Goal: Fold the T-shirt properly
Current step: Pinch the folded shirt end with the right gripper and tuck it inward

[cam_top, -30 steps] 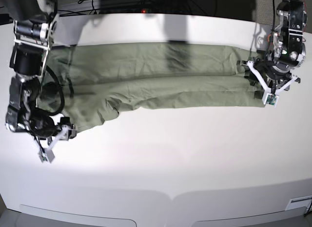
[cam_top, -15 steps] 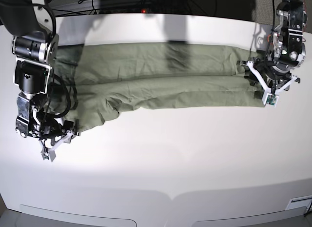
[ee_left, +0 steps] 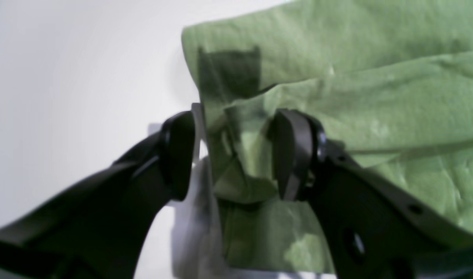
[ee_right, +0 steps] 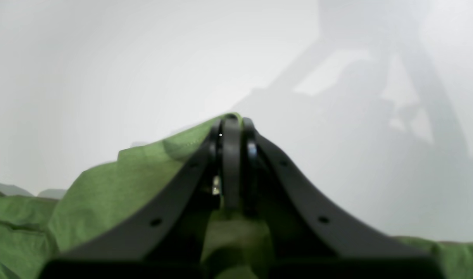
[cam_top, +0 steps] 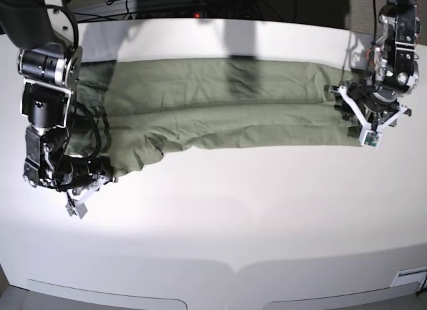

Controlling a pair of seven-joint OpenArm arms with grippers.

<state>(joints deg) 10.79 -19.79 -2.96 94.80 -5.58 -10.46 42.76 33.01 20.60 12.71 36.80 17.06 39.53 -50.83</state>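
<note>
The olive-green T-shirt (cam_top: 220, 103) lies folded into a long strip across the white table (cam_top: 233, 210). At the strip's near left corner, my right gripper (cam_top: 101, 179) is shut on the cloth. The right wrist view shows its fingers (ee_right: 230, 124) pressed together with the T-shirt's edge (ee_right: 116, 186) pinched at the tips and draping left. My left gripper (cam_top: 348, 111) sits at the strip's right end. In the left wrist view it (ee_left: 234, 155) stands open, its fingertips (ee_left: 292, 155) straddling a bunched fold of T-shirt (ee_left: 376, 97).
Dark cables and stands (cam_top: 167, 3) run behind the table's far edge. A small white label (cam_top: 408, 277) sits at the near right corner. Bare white tabletop stretches in front of the shirt.
My right gripper slid right and down to the shirt's near left corner and shut on the cloth. The left arm and the shirt's right end stayed put.
</note>
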